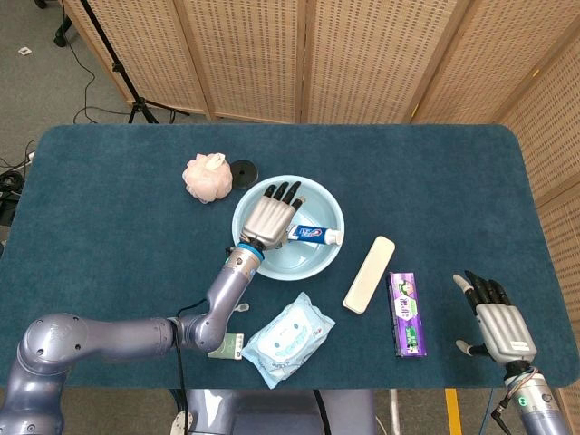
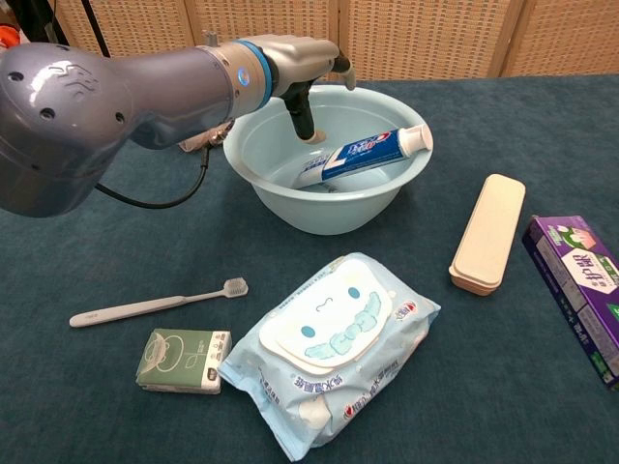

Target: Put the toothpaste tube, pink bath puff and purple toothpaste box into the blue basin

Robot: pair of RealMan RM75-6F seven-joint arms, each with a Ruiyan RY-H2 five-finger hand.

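With fingers spread and holding nothing, left hand [image 1: 270, 216] over blue basin [image 1: 333, 207]; toothpaste tube [image 2: 363, 155] inside, cap propped on rim. Could tip out if clipped. Pink bath puff [image 1: 207, 178], purple toothpaste box [image 1: 405, 313] outside; right hand [image 1: 496, 319] open, idle.

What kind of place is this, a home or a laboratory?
Probably a staged test room, not a home: woven folding screens enclose a table covered in blue felt, and a tripod stand stands behind it.
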